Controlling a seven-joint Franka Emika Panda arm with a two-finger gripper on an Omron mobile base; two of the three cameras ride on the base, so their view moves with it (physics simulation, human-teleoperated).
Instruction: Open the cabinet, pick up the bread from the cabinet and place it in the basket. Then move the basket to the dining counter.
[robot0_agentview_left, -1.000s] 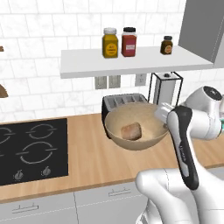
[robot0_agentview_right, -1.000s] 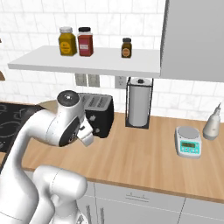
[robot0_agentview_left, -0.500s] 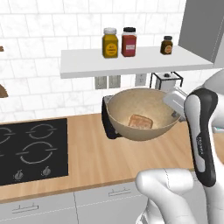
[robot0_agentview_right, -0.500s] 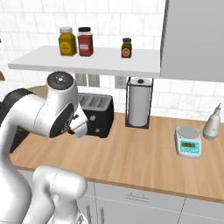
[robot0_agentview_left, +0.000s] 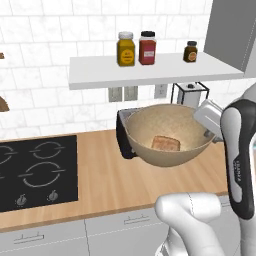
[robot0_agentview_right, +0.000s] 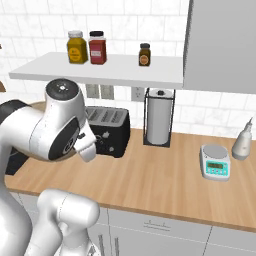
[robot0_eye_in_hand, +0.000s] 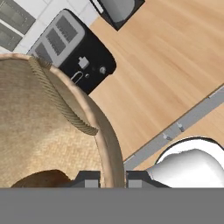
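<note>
The hand (robot0_eye_in_hand: 113, 178) is pinching the basket (robot0_agentview_left: 167, 134) by its rim, one finger either side, and holding it above the table (robot0_agentview_left: 107, 177) in front of the toaster (robot0_eye_in_hand: 74, 50); the bread (robot0_agentview_left: 165, 143) is lying inside

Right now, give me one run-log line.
gripper: shut on basket rim | basket: lifted off counter | bread: inside basket
</note>
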